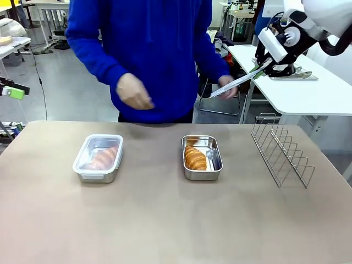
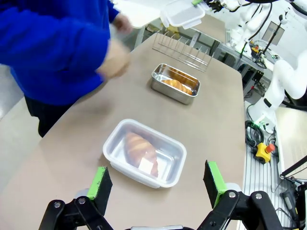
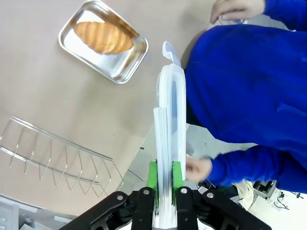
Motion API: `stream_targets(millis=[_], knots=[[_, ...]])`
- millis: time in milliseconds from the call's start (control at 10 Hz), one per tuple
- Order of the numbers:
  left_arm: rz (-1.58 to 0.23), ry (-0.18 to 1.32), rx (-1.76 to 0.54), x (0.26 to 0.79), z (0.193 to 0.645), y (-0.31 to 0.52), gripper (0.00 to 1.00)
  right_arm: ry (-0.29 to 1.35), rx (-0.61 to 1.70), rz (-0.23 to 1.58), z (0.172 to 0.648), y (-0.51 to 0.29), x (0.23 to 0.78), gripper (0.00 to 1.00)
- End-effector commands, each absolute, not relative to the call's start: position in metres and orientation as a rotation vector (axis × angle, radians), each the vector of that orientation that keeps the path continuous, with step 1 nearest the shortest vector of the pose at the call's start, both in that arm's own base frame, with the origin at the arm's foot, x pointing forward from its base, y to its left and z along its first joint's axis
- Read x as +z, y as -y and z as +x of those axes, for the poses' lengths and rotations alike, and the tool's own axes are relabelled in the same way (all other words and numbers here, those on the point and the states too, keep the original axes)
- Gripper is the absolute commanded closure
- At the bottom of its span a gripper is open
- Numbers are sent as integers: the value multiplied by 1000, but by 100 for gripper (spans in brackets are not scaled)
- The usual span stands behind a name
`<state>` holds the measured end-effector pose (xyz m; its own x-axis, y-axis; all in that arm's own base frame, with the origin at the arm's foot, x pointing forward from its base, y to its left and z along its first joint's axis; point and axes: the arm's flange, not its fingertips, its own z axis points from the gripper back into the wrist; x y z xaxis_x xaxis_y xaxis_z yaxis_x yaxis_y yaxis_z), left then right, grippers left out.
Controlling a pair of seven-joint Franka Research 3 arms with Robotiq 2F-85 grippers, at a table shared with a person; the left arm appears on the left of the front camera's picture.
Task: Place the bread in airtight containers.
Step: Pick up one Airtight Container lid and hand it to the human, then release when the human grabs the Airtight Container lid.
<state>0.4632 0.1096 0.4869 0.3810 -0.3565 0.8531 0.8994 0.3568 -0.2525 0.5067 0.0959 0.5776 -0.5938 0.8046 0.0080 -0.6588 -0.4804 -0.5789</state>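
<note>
Two ridged golden-brown croissants: left croissant (image 1: 104, 158) inside shiny steel pan under clear lid (image 1: 99, 152) (plastic, rounded corners), table left-centre. Right croissant (image 1: 194, 158) in open steel pan (image 1: 214, 157) at centre. Right gripper (image 3: 163, 178) pinches second clear lid (image 3: 169, 139) edge-on, raised far right above wire rack (image 1: 281, 149). Left gripper (image 2: 157, 183) spread wide, green pads apart.

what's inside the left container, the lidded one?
One croissant lies inside the left container, seen through its clear lid. The plastic blurs it, and a white glare covers part; anything beneath the croissant cannot be seen.
</note>
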Motion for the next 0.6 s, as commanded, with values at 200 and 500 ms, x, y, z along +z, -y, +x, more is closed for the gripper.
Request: stream_targets(millis=[200, 500], knots=[[-832, 795, -941, 489, 463, -109, 0, 703, 2120, -321, 501, -96, 576, 100], [-832, 795, -941, 489, 463, -109, 0, 703, 2120, -321, 501, -96, 576, 100]])
